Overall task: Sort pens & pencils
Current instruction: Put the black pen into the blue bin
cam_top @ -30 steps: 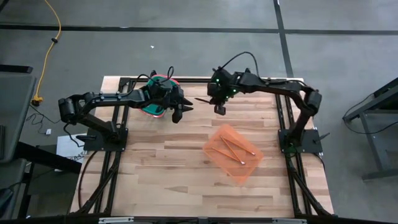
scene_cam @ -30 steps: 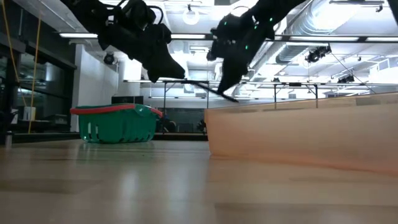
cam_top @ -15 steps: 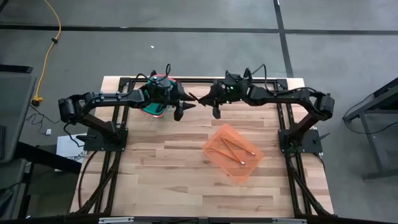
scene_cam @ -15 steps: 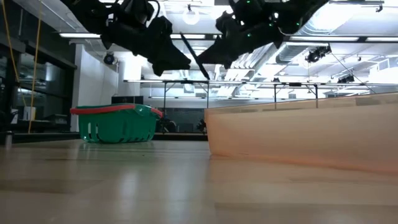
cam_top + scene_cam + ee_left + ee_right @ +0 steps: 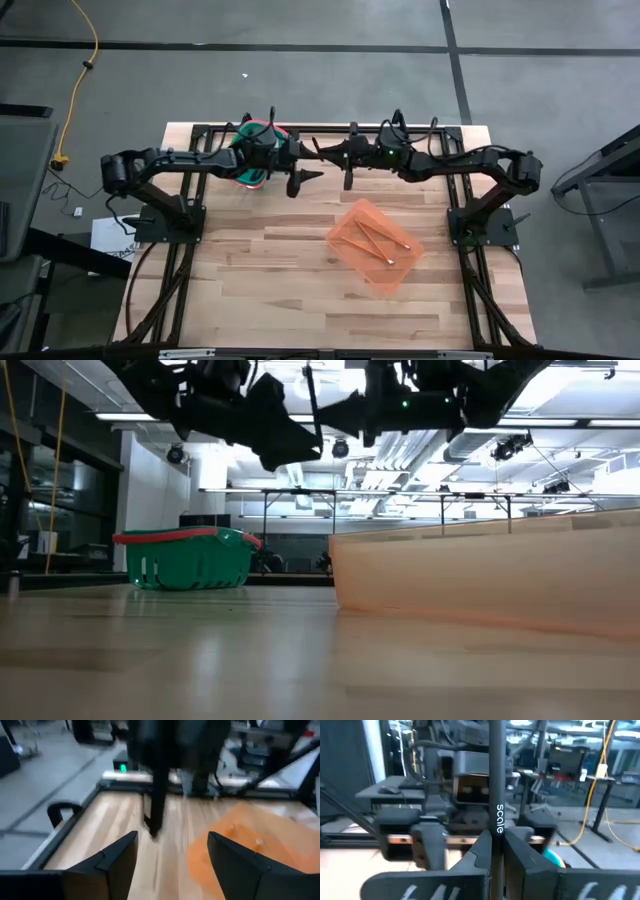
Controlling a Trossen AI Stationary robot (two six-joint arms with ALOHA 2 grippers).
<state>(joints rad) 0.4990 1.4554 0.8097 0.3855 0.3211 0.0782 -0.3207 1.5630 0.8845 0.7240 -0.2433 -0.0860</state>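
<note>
Both arms meet high over the table's far edge. The right gripper (image 5: 496, 851) pinches a black pen (image 5: 496, 780), fingers clamped on its shaft, the pen standing nearly upright in the low view (image 5: 311, 405). The left gripper (image 5: 172, 852) faces it with fingers spread wide, empty, just beside the pen. The green basket (image 5: 250, 172) sits under the left arm; three pencils (image 5: 375, 240) lie in the orange tray (image 5: 345, 245) mid-table.
</note>
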